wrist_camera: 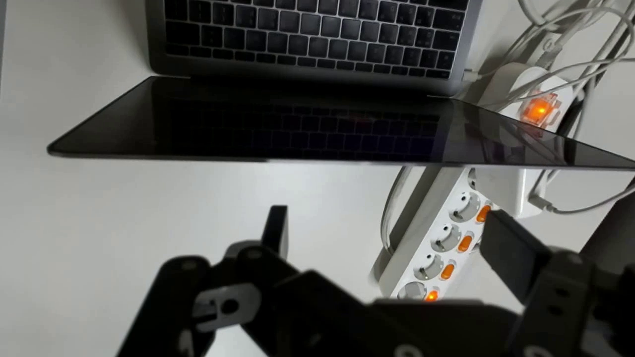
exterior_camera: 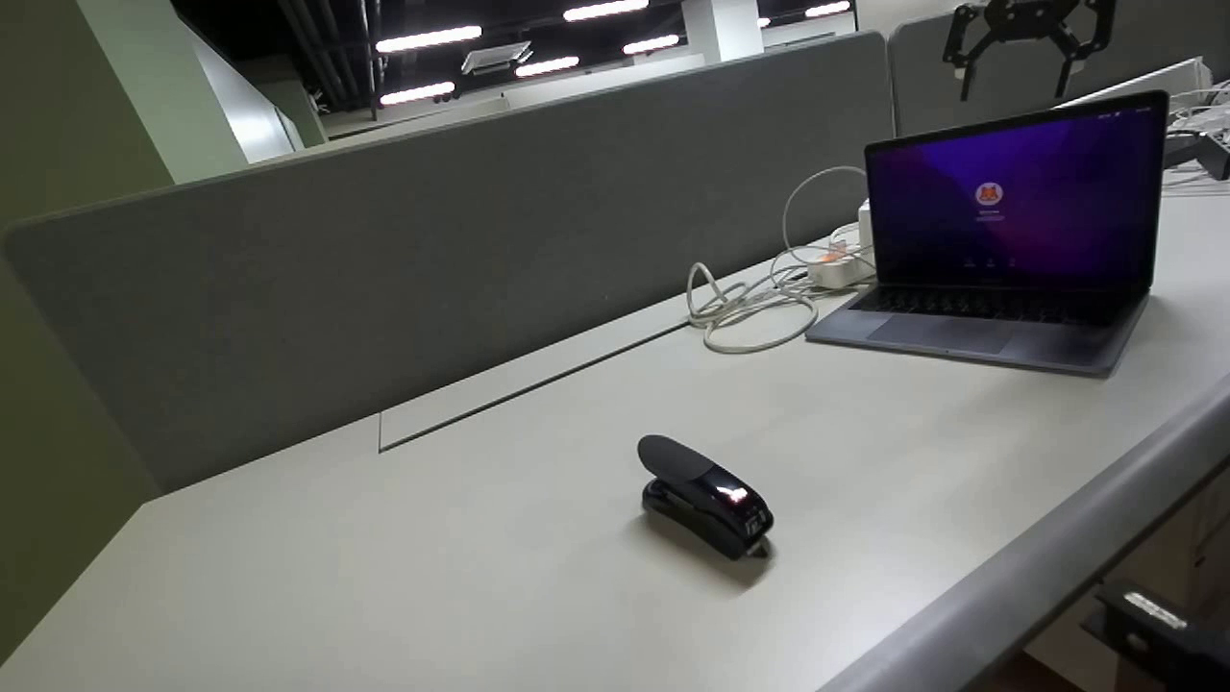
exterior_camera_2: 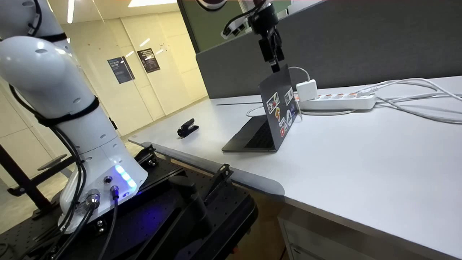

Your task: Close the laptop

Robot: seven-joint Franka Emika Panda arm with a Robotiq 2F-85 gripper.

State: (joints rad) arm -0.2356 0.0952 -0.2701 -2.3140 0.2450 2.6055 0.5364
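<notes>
Jaws spread wide, empty; they hang clear of the open laptop (exterior_camera: 1004, 231).

office | grey desk partition (exterior_camera: 480, 250) | white desk (exterior_camera: 384, 567) | ceiling strip lights (exterior_camera: 429, 39)

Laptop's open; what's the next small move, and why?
Probably lower the open gripper slightly behind the lid: an exterior view shows its fingertips above the lid's top edge, the wrist view puts them behind it; lower, they might push the lid shut.
</notes>
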